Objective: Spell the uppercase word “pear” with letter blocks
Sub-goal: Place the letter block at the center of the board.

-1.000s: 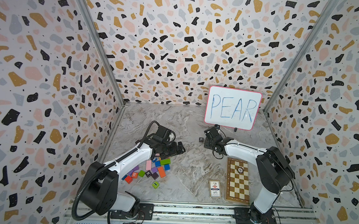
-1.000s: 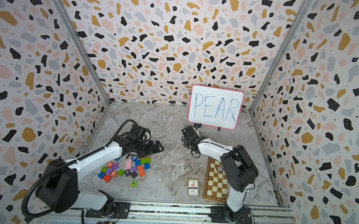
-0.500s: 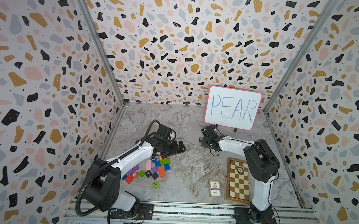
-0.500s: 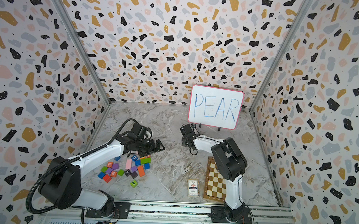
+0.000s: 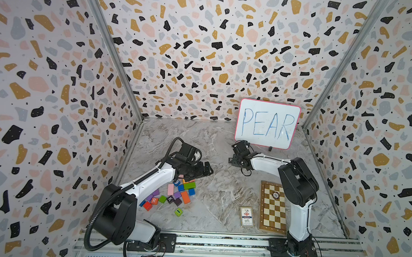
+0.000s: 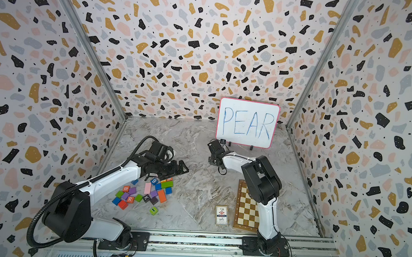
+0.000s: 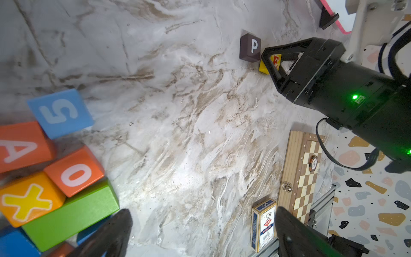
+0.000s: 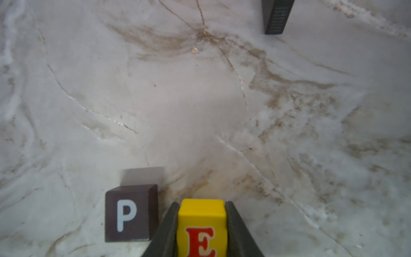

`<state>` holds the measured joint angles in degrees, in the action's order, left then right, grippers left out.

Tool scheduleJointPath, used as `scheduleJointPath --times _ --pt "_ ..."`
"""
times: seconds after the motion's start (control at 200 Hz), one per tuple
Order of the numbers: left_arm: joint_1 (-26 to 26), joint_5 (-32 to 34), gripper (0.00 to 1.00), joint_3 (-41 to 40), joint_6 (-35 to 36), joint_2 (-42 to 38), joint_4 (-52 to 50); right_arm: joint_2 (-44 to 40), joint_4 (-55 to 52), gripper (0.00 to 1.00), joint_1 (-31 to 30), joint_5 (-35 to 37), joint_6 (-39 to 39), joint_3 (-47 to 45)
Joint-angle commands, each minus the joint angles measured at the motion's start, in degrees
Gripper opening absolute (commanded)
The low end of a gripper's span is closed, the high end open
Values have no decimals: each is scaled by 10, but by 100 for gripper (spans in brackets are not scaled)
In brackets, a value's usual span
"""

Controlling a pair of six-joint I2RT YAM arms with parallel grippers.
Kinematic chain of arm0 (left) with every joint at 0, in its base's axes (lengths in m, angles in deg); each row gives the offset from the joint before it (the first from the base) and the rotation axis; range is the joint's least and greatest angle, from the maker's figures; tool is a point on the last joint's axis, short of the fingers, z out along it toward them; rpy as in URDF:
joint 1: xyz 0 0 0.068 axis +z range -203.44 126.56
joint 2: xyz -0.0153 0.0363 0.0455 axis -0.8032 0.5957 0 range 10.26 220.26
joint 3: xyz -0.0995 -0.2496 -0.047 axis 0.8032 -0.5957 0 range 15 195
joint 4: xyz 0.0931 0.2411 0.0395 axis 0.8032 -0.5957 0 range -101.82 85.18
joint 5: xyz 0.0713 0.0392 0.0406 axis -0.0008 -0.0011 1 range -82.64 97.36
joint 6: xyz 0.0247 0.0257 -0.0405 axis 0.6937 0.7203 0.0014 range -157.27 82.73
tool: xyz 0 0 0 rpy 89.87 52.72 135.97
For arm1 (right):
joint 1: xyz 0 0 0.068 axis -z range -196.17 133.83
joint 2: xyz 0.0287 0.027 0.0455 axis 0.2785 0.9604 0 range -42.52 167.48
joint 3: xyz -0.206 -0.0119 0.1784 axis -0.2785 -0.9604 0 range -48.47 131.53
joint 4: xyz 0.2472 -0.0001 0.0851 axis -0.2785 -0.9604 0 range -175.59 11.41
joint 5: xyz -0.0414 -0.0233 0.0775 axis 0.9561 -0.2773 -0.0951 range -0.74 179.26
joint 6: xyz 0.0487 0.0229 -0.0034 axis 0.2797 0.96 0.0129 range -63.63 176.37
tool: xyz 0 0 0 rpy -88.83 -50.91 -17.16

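Right gripper clamped on the yellow E block; left gripper spread wide with nothing in it.

In both top views the E block sits about 1 o'clock from the middle of the surface, below the whiteboard that reads PEAR. Cannot tell whether it rests on the surface or is just off it. The dark P block stands upright at its 9 o'clock, just beside it. The left gripper hangs over the far edge of the block pile at 8 o'clock. Orange A block lies in that pile beside blocks marked 5, 0 and X. R block is at the pile's 7 o'clock corner. Chessboard and card box are at 4 o'clock.
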<state>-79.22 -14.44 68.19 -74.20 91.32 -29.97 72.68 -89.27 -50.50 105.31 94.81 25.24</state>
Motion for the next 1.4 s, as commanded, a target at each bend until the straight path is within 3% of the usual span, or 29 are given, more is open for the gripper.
scheduleJointPath --times 0.0,0.981,1.397 --pt "-1 4 99 2 8 -12 -3 8 -17 28 3 0 -6 19" --pt "-1 11 99 -6 7 -25 -4 18 -34 40 2 0 -18 36" --pt "-1 10 99 -11 5 -25 0 21 -33 36 3 1 -20 41"
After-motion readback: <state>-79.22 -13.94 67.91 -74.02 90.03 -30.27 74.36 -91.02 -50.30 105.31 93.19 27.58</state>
